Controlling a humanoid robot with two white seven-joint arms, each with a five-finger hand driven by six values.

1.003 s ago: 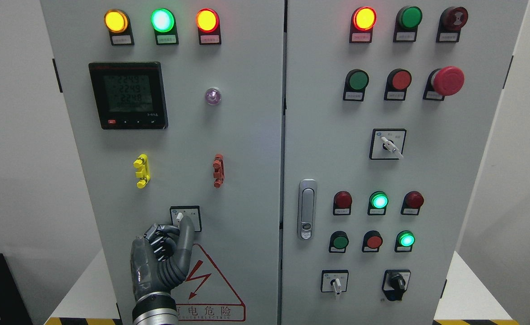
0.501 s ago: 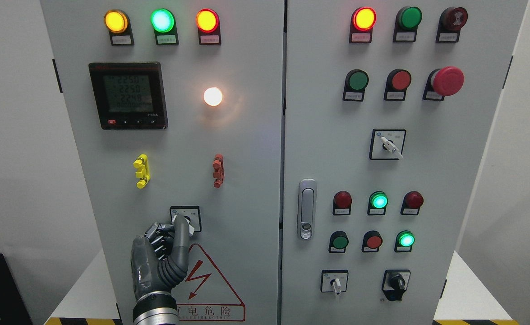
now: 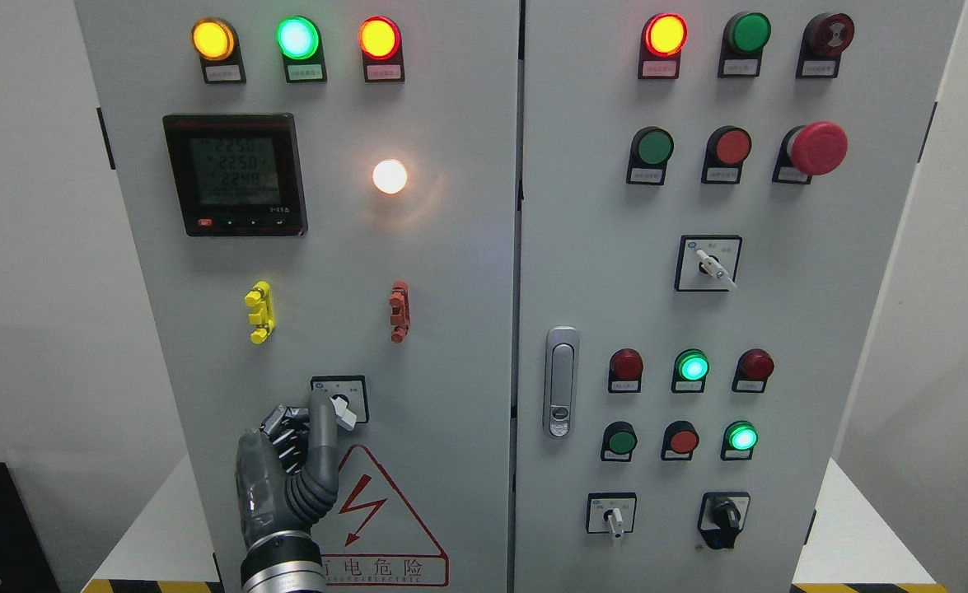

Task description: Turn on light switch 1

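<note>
On the lower part of the left cabinet door (image 3: 451, 329) sits a small rotary switch (image 3: 340, 401) in a black-framed plate; its white knob points down and to the right. My left hand (image 3: 306, 420) comes up from the bottom edge below it. The thumb (image 3: 320, 428) is stretched upward, its tip at the switch's left side, and the other fingers are curled against the palm. Higher on the same door, the round lamp (image 3: 390, 176) glows warm white. My right hand is out of view.
The left door also carries a digital meter (image 3: 235, 175), three lit lamps along the top, a yellow clip (image 3: 259, 312), a red clip (image 3: 399, 311) and a red warning triangle (image 3: 385, 511). The right door holds a handle (image 3: 561, 381), push buttons and more rotary switches.
The switch knob has turned from pointing up-left to pointing down-right. The round lamp, dark a second ago, is lit. My thumb has shifted slightly to the left of the knob.
</note>
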